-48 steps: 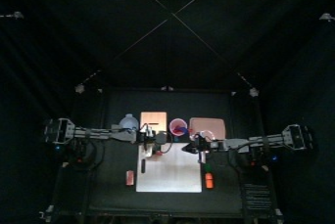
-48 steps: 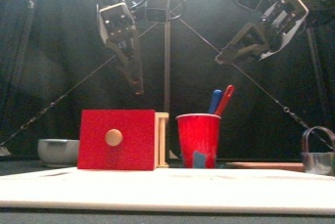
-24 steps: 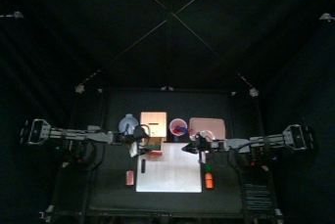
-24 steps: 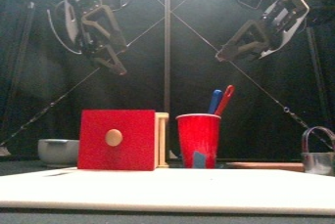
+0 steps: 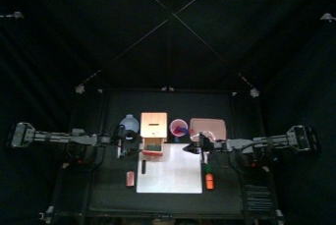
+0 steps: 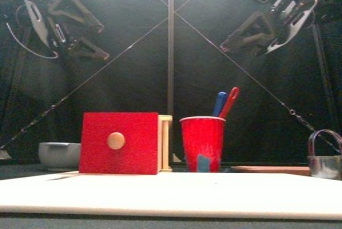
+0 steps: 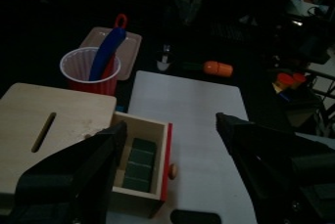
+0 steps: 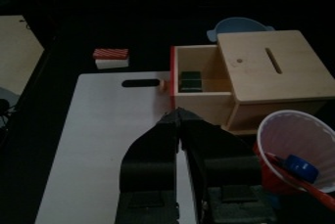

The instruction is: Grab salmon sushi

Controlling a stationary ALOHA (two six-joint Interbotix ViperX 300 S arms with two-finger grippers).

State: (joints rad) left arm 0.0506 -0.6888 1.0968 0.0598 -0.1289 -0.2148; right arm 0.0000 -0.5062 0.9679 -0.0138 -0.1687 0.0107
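The tiny reddish-orange salmon sushi block [image 5: 130, 178] lies on the black counter [image 5: 108, 195], left of the white rectangular mat [image 5: 174, 175]. The left claw [image 7: 167, 130] is spread wide, high above (the right claw [image 8: 178, 120] is clenched, empty). The risk is grabbing the brighter orange stick [image 5: 209, 181] across the mat instead.

Red-fronted wooden box [image 6: 126, 143] beside red cup [image 6: 203, 143] holding utensils; white mat [image 7: 197, 140] in front

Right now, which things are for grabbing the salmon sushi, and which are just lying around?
For the job:
salmon sushi, lying just off the white board's edge

Just lying about:
white board
wooden box with its drawer open
red cup holding utensils
bowl
orange stick
pink plate
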